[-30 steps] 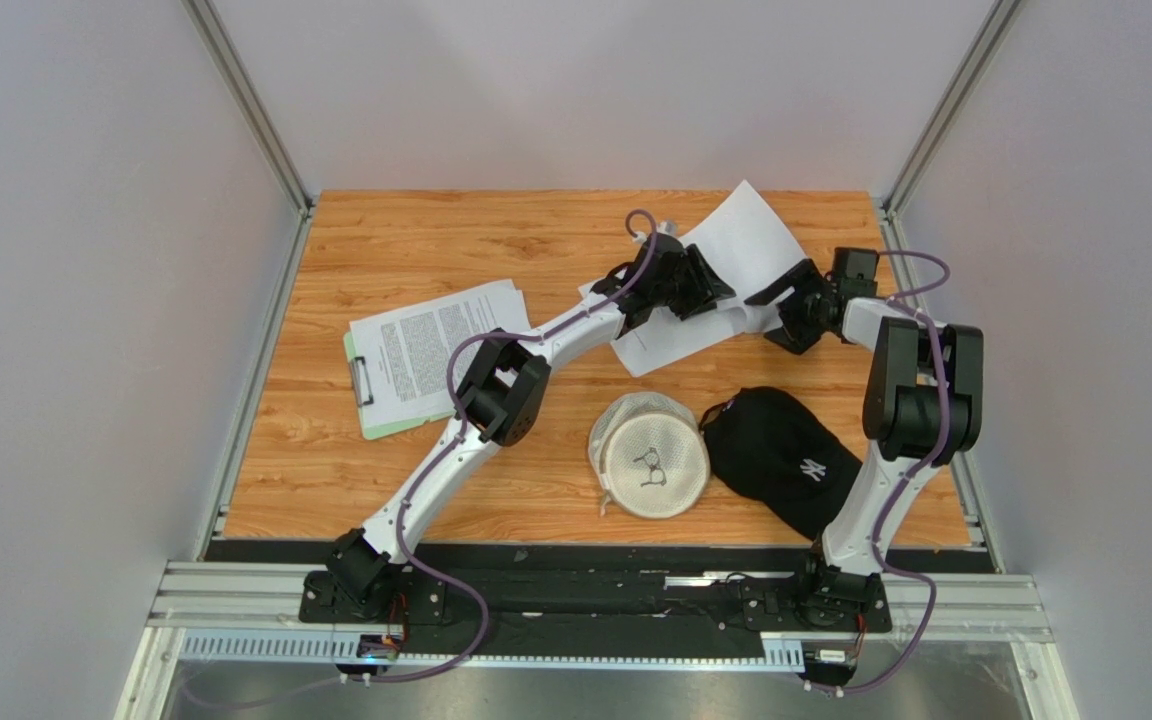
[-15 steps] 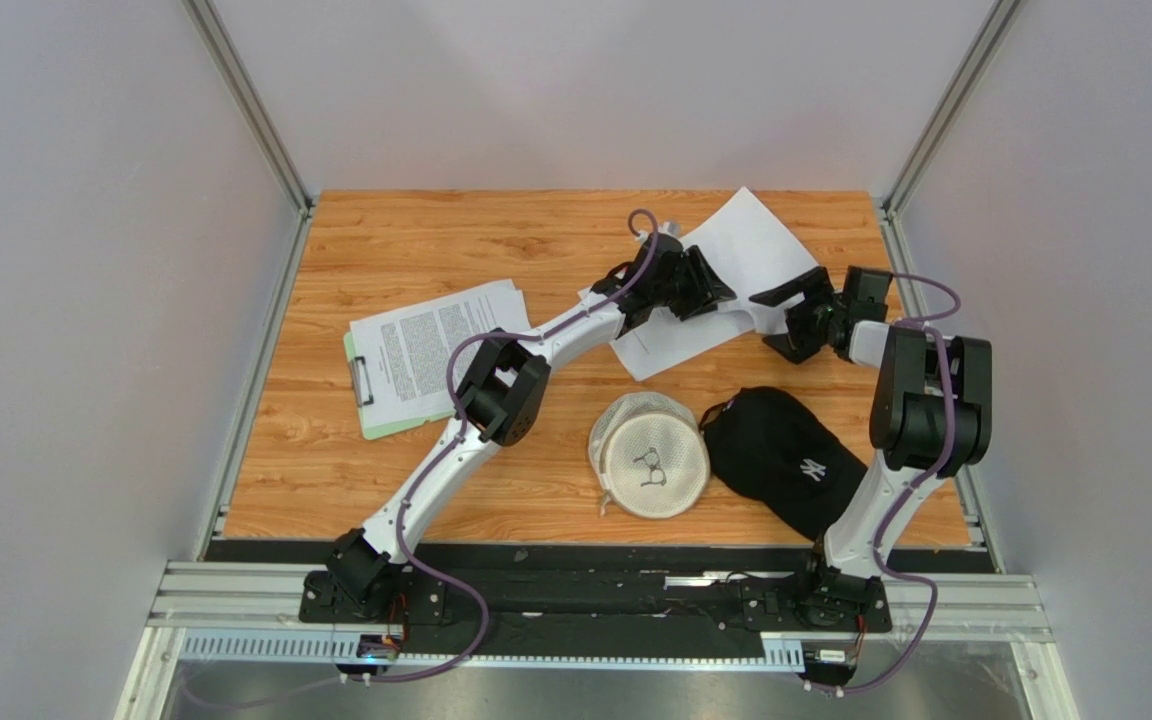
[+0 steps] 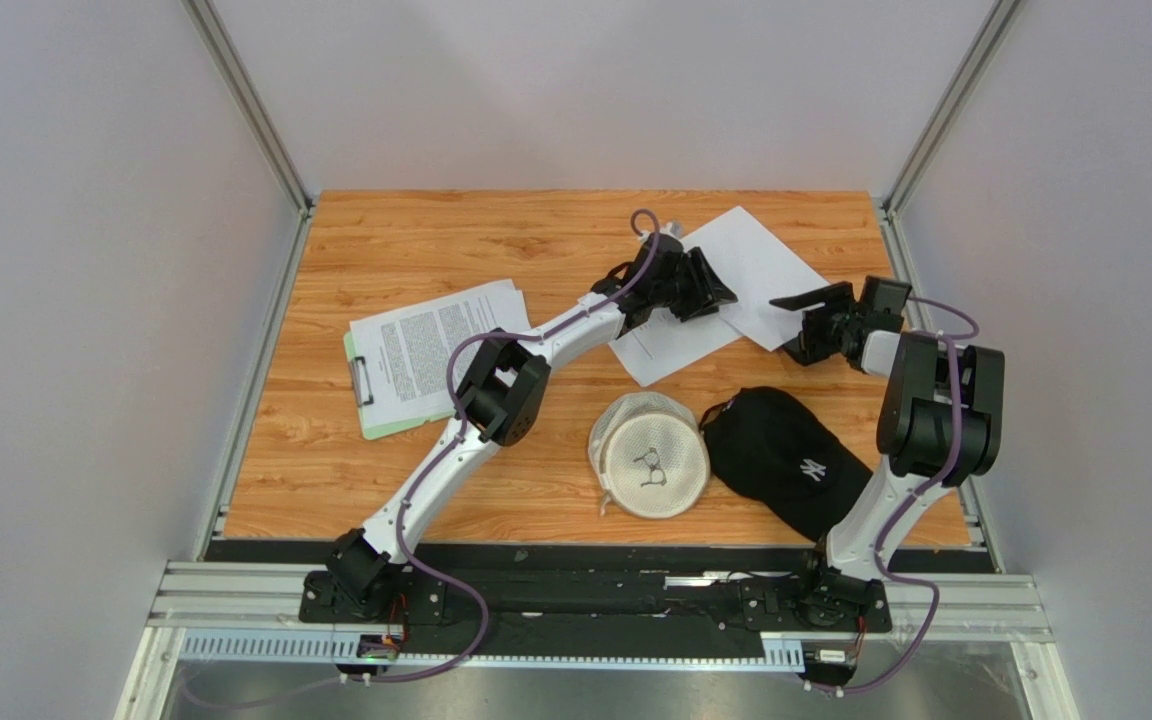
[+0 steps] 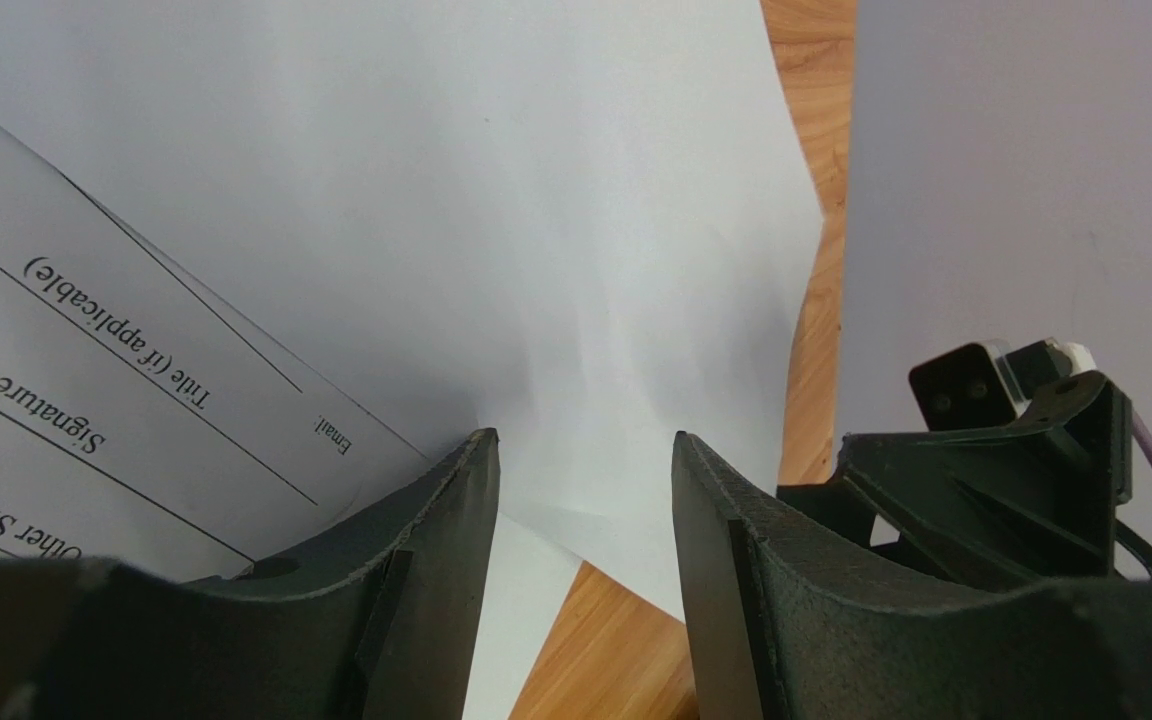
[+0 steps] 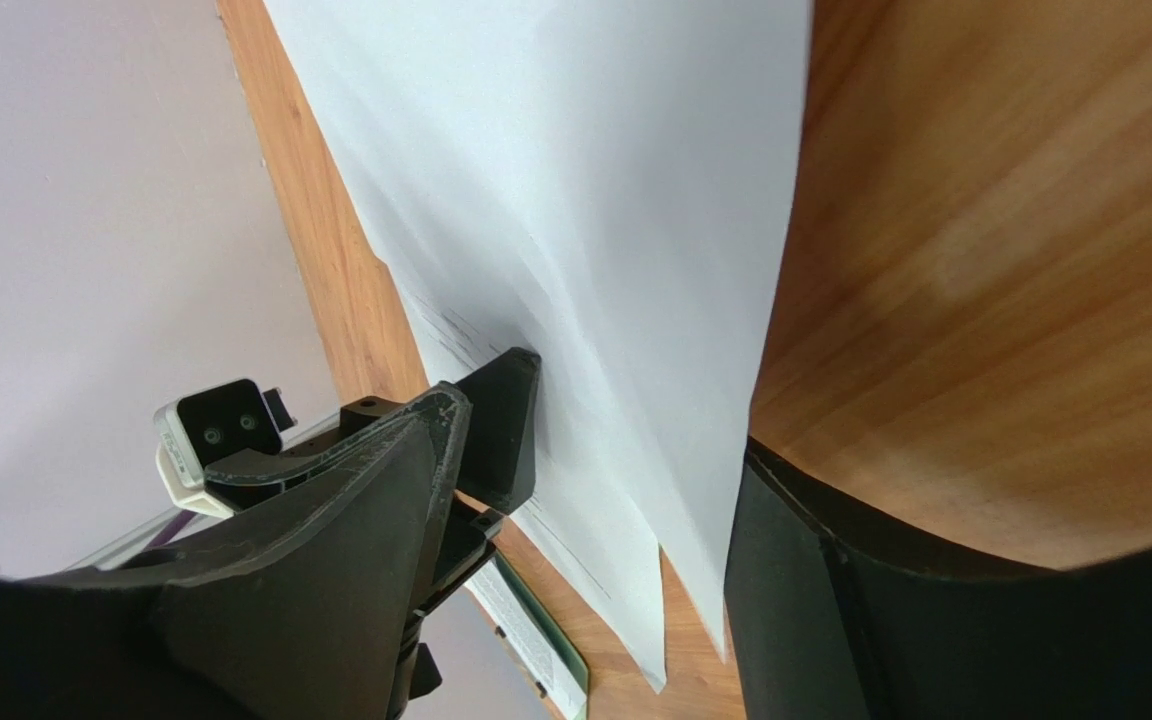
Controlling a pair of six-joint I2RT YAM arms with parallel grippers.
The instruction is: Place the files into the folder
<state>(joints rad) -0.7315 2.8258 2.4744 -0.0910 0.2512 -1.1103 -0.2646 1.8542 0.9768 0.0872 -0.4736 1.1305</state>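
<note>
Two loose white files overlap at the back right of the table: a plain sheet (image 3: 760, 267) and a form sheet (image 3: 668, 345) with signature lines (image 4: 102, 345). My left gripper (image 3: 708, 285) (image 4: 579, 443) stands open with its tips down on these sheets and nothing between the jaws. Over the plain sheet's right edge (image 5: 612, 225), my right gripper (image 3: 817, 321) (image 5: 605, 428) is open, with the edge between its fingers, and holds nothing. The light-green folder (image 3: 373, 405) lies at the left with a printed file (image 3: 440, 342) on it.
A beige cap (image 3: 653, 455) with glasses on it and a black cap (image 3: 781, 455) lie near the front, between the arms. The table's right edge and the frame post (image 3: 898, 225) are close to my right gripper. Bare wood (image 3: 462, 233) shows at the back left.
The plain sheet, raised at its far corner a second ago, now lies flat. My right gripper has drawn back to the right. The left gripper has stayed put.
</note>
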